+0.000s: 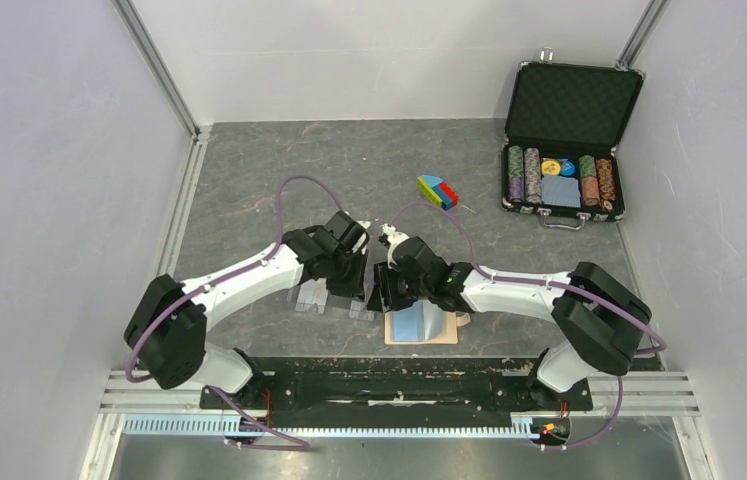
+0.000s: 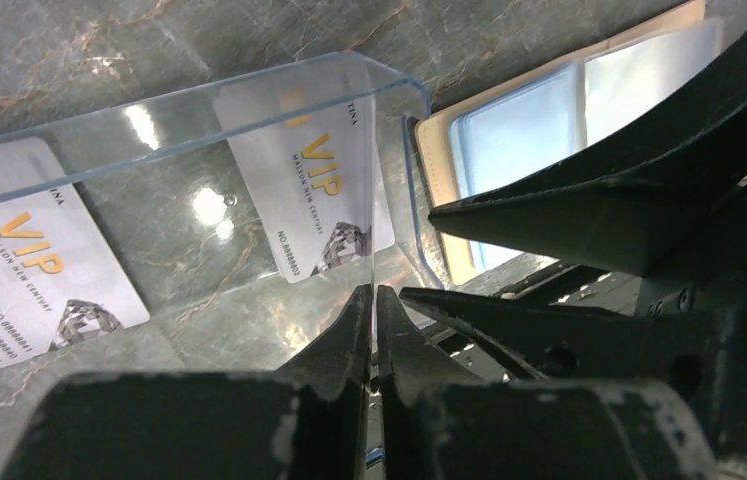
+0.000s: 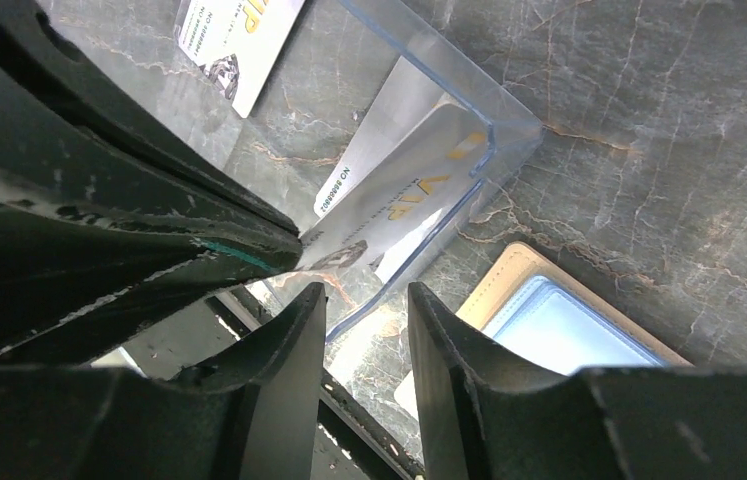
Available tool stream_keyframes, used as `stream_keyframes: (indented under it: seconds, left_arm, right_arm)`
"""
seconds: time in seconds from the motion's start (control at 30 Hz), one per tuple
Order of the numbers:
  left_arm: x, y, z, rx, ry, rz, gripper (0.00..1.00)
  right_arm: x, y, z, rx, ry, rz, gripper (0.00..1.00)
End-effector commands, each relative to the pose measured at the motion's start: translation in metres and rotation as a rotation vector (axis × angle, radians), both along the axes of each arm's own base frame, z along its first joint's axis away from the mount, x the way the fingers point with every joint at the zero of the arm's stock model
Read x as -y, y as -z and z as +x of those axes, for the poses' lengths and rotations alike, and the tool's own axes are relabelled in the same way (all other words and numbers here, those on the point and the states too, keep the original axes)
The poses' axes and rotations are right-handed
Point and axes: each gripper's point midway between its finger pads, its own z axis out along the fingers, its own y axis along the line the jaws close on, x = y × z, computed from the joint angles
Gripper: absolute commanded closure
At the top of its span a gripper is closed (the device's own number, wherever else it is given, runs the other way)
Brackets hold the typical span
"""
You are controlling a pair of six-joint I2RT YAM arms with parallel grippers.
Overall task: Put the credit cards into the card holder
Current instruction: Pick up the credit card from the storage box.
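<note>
While left tool (image 2: 373, 296) pinches credit card, right tool (image 3: 364, 300) gapes; credit card (image 3: 404, 195) points lengthwise into corner.

Two credit cards (image 2: 324, 200) lay in the clear tray (image 2: 149, 125) just ahead of the left gripper (image 2: 374, 305), whose tips pinched another card. The card holder (image 3: 569, 320) lay just right of the right gripper (image 3: 364, 335), beside the tray.

The credit cards (image 2: 34, 255) are pale grey, gold-lettered; the card holder (image 3: 564, 330) is tan, light blue inside; the tray (image 2: 149, 115) is clear; the tabletop (image 1: 349, 170) is veined grey.
</note>
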Motion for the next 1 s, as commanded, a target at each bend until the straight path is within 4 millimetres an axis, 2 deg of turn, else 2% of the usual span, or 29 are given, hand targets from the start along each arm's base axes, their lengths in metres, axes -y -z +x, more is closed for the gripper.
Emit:
stream_keyframes:
  seconds: [0.0,0.3,0.4,0.53,0.7,0.77,0.83,0.97]
  left_arm:
    - [0.013,0.002,-0.001,-0.019,-0.022,-0.055,0.89]
    - [0.006,0.034,-0.006,-0.075,-0.034,0.008,0.87]
    - [0.005,0.031,-0.004,-0.057,-0.040,0.003,0.98]
    - [0.006,0.002,0.002,0.022,-0.061,-0.049,0.98]
    - [-0.004,-0.051,0.003,0.150,-0.096,-0.132,0.98]
    - [-0.006,-0.071,-0.003,0.183,-0.113,-0.200,0.98]
    - [-0.004,-0.082,-0.012,0.183,-0.122,-0.279,0.98]
    - [0.019,-0.103,-0.035,0.147,-0.078,-0.538,0.98]
  right_arm:
    - [-0.001,-0.006,0.004,0.016,0.008,0.022,0.62]
    - [0.006,-0.014,0.008,0.036,0.022,0.020,0.60]
    - [0.007,-0.021,0.012,0.054,0.028,0.030,0.58]
    - [0.013,-0.037,0.015,0.077,0.038,0.045,0.49]
    - [0.026,-0.075,0.024,0.145,0.065,0.122,0.33]
    - [0.033,-0.091,0.027,0.163,0.070,0.165,0.28]
    - [0.041,-0.105,0.026,0.174,0.067,0.214,0.24]
    - [0.058,-0.127,0.019,0.168,0.051,0.337,0.15]
